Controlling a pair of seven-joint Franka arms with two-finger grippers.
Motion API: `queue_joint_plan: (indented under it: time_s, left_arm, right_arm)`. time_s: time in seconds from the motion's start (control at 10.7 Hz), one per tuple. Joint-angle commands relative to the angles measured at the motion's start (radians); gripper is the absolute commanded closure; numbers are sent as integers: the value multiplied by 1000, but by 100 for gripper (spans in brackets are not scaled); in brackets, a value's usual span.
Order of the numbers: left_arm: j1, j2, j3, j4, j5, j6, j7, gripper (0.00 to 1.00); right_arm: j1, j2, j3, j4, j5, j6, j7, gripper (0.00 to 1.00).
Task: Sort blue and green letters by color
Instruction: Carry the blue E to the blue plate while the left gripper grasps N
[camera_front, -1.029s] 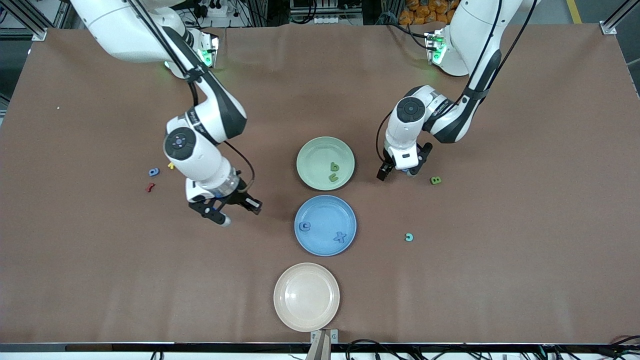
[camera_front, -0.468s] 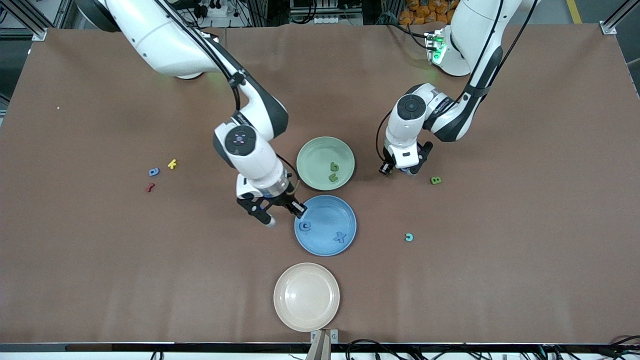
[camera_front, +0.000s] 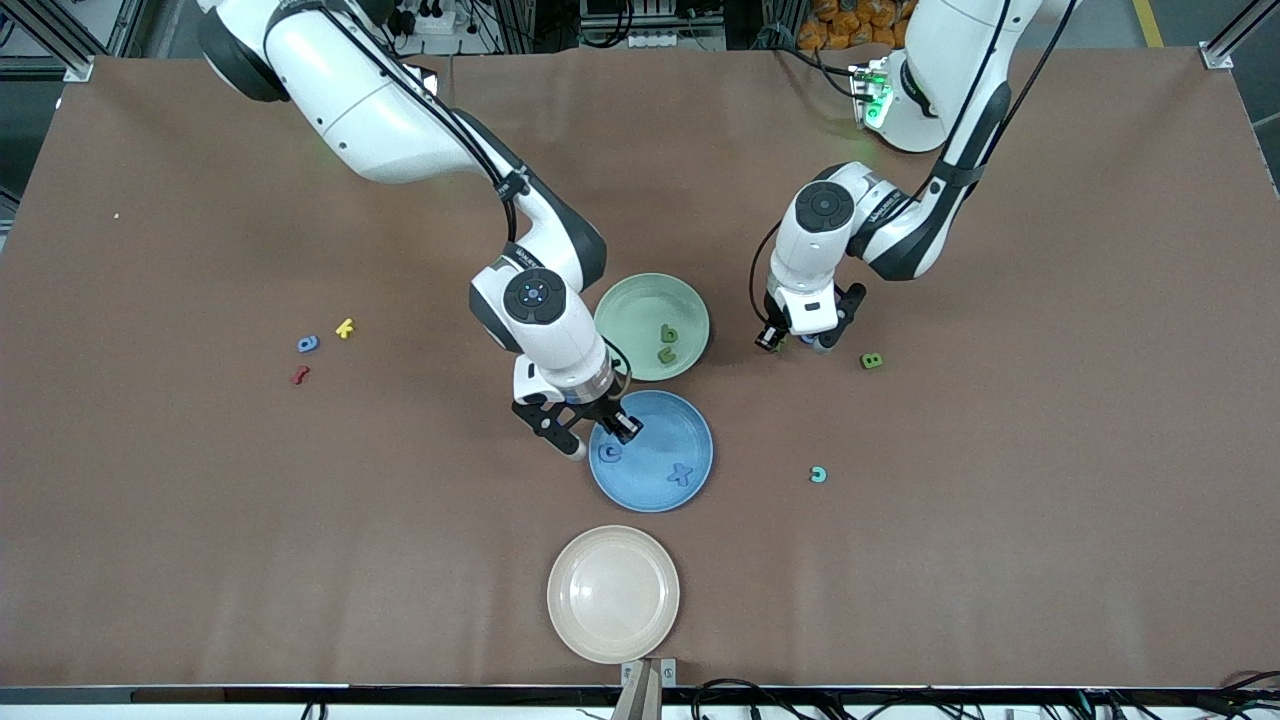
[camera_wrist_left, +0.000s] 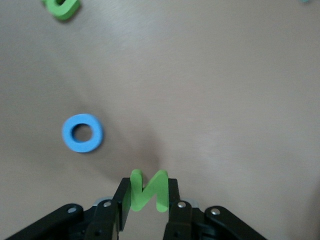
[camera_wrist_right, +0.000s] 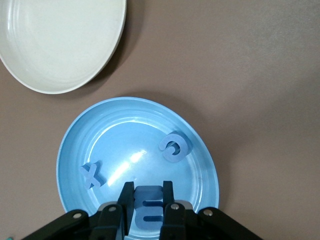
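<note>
R tool (camera_wrist_right: 148, 207) hangs over the blue plate (camera_front: 690, 445), at the plate's 10 o'clock rim, jaws pinched on a blue letter E (camera_wrist_right: 149, 210). Held flat-faced betw. the pads, presumably so it drops flat into the dish once released. Already in that plate: blue C-shaped piece (camera_front: 610, 453) and blue X (camera_front: 681, 474), so blue pile is forming there.

L tool (camera_wrist_left: 146, 200) sits low at the surface, just off the 3 o'clock side of the green plate (camera_front: 630, 310), jaws narrow and gripping a green letter N (camera_wrist_left: 148, 190), which is held flat betw. the pads. Looks like a fresh pick, not lifted clear yet; judged next stop is the green plate, which holds two green letters (camera_front: 668, 343).

Loose pieces left: blue ring letter (camera_wrist_left: 82, 132) on the surface beside L tool; green B (camera_front: 872, 360) at the tool's 4 o'clock; teal C (camera_front: 818, 474) at 3 o'clock of the blue plate, well apart. Toward R arm's end: small blue letter (camera_front: 308, 344), yellow k (camera_front: 344, 327), dark red squiggle (camera_front: 298, 375), clustered close.

Cream plate (camera_front: 613, 594) at 6 o'clock of the blue one, nothing in it.

Surface (camera_front: 1000, 560): brown cloth-like cover, faint creases. Room: alu. frame posts at corners, cables and clutter past the arm bases.
</note>
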Motion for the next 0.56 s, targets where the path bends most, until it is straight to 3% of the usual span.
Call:
queue_joint_plan:
  time_s: [0.0, 0.09, 0.28, 0.47]
  left_arm:
    - [-2, -37, -36, 41, 26, -17, -1, 100]
    - [-3, -31, -59, 67, 24, -17, -1, 100]
    - [-38, -21, -78, 110, 24, -15, -11, 100]
    - [-90, -4, -78, 135, 26, -15, -11, 100]
  right_arm:
    - [2, 13, -11, 38, -31, -10, 26, 25]
    - [-15, 6, -8, 33, -37, -11, 22, 0]
    - [-39, -22, 1, 26, -36, -28, 6, 0]
    - [-107, -109, 41, -48, -36, -65, -96, 0]
